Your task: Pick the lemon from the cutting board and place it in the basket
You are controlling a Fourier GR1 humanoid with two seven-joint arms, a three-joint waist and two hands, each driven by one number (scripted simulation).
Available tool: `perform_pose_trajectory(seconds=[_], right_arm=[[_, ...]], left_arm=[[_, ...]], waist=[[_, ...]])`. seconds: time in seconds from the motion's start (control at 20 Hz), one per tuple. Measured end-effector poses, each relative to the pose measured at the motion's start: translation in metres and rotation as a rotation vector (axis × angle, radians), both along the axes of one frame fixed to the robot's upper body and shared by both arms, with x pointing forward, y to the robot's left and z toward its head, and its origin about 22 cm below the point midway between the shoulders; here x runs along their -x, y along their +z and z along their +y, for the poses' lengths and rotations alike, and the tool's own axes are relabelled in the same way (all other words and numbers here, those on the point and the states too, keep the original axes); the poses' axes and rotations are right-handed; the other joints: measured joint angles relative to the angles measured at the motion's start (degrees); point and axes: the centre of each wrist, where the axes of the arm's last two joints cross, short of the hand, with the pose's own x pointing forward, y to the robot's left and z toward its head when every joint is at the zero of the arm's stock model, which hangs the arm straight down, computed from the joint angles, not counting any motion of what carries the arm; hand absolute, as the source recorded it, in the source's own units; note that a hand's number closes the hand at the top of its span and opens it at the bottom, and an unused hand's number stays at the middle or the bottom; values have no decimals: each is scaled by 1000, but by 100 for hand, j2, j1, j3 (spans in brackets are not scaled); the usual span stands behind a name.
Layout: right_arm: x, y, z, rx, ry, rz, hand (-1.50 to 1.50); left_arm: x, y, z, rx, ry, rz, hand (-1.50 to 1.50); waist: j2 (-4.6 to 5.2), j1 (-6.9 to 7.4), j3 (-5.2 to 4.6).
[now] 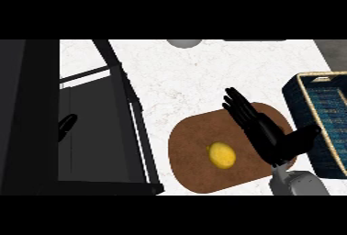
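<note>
Lemon on the board, right hand spread beside it

Nearest, the lemon point(221, 154) lies on the brown cutting board point(196, 137); just right of it the right hand point(264, 131) hovers with fingers straight, grasping nothing. The blue basket point(318, 94) stands further right, beside the board. The left hand point(66, 125) shows dimly at far left; its state cannot be told.

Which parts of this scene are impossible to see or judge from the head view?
- Basket: cut off by the right edge, so its full extent is unknown.
- Cutting board: its right part is hidden under the right hand.
- Left hand: only a small dark shape shows; its fingers cannot be judged.
- Grey object at the top: cut off, unidentifiable.
</note>
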Motion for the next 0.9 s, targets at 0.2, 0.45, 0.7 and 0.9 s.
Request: perform_pose_trajectory(seconds=[0.2, 0.45, 0.7, 0.9], right_arm=[[0, 12, -16, 18, -1, -93, 150], [11, 44, -8, 76, 182, -342, -150], [54, 33, 27, 191, 155, -418, -150], [69, 39, 26, 383, -21, -445, -150]], left_arm=[[0, -5, -60, 176, -25, 46, 0], [6, -13, -66, 156, 13, -27, 0], [12, -17, -67, 158, 41, -72, 0], [16, -20, -64, 159, 62, -96, 0]], waist=[[26, -72, -175], [-32, -59, -179], [-58, -127, -185], [-93, -214, -199]])
